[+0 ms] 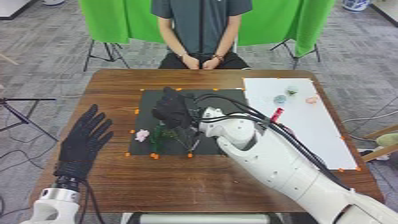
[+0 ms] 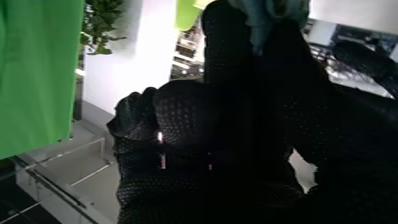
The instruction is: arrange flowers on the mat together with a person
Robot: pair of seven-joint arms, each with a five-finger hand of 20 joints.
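From my remote station, nearest first: brown wooden table (image 1: 151, 185), with the left hand (image 1: 83, 145) on my left side of it, fingers straight and slightly spread, nothing in them, pointing away from me. It sits outside the black mat (image 1: 216, 92), well apart from the right hand. On the mat's nearer part, left to right: a small pink flower (image 1: 142, 135), then a dark green stem (image 1: 157, 139) just beside it, running roughly near to far. Orange marks dot the mat's border. A thin pale stem (image 1: 190, 145) lies right of the green one; cannot tell whether it touches the hand. White right arm (image 1: 298, 172) slants in from the near right, black cables along it, crossing part of the white sheet (image 1: 329, 145). Right hand (image 1: 173, 110) is over the mat, beyond the flower and stems. By the right wrist view, its grip is narrow, fingers closed on a blue-grey petal-like piece (image 2: 259, 22) at their tips; the piece is partly hidden. On the arm's cables, a red tag; farther out, on the sheet, a pink bloom (image 1: 311, 100) and pale blue-green blooms (image 1: 291, 90) near one another. Beyond the table, green cloth (image 1: 284, 25).
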